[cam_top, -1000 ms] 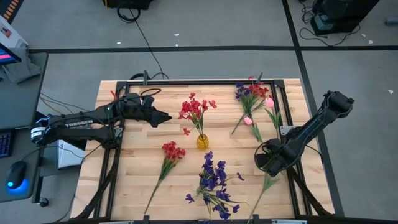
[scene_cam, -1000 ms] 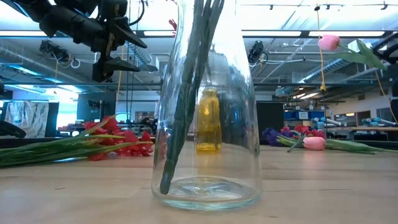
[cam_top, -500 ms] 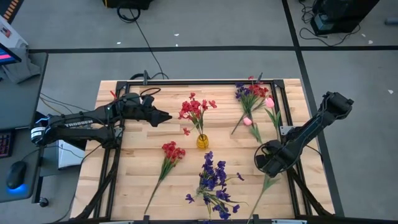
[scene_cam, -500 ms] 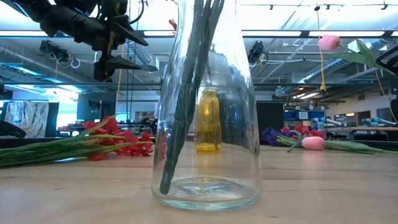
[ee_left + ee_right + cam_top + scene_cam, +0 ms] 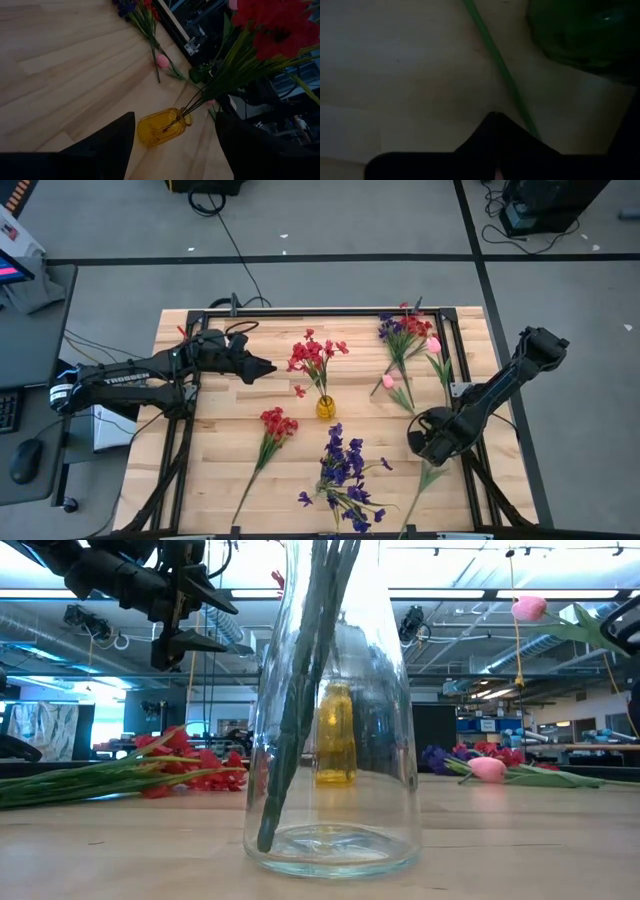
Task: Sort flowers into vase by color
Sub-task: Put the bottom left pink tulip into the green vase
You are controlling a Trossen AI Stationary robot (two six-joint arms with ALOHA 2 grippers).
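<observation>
Moved: your right gripper (image 5: 424, 448) just pinched together on the pink tulip (image 5: 388, 381) stem near the table's (image 5: 210, 470) right edge, bud dragged a bit | left gripper (image 5: 268, 367) hangs apart by the yellow vase (image 5: 326, 408) | looks like pickup's starting

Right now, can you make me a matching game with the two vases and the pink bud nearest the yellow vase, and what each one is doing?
Things:
1. yellow vase
2. clear vase
3. pink bud

What each is doing:
A. lying flat on the table
B. holding the purple flowers
C. holding the red flowers

Pairs: 1-C, 2-B, 3-A
</observation>
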